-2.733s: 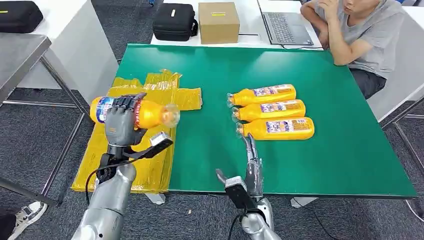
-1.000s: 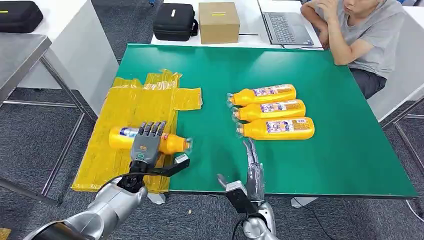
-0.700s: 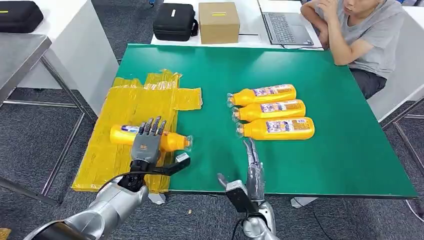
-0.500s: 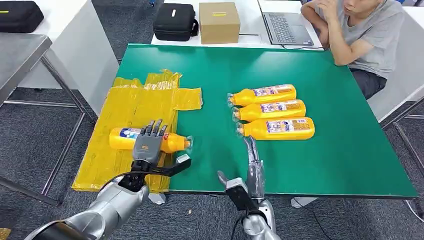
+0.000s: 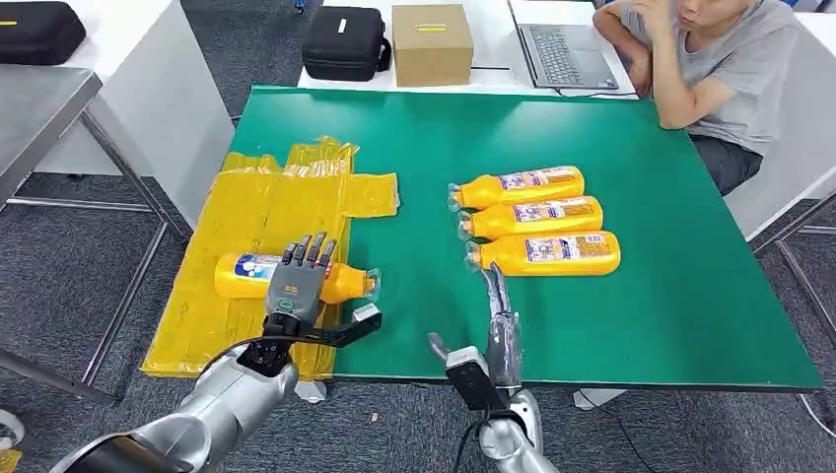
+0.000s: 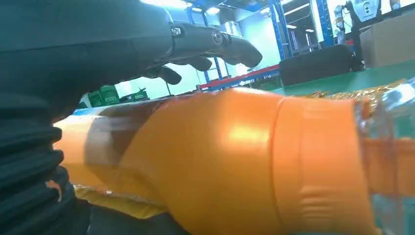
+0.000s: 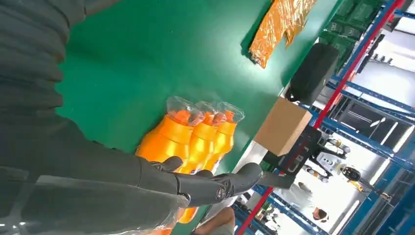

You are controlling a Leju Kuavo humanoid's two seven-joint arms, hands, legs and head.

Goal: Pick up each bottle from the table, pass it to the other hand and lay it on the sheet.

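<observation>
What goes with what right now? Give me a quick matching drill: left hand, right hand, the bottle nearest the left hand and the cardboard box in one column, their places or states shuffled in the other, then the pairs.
Things:
1. left hand
2. right hand
3. bottle nearest the left hand
4. cardboard box

Places or states:
A. on the white table beyond the green one
B. lying on the yellow sheet
C. fingers spread above a bottle
D. fingers straight, near the three bottles on the green table

Pairs: 1-C, 2-D, 3-B, 4-A
</observation>
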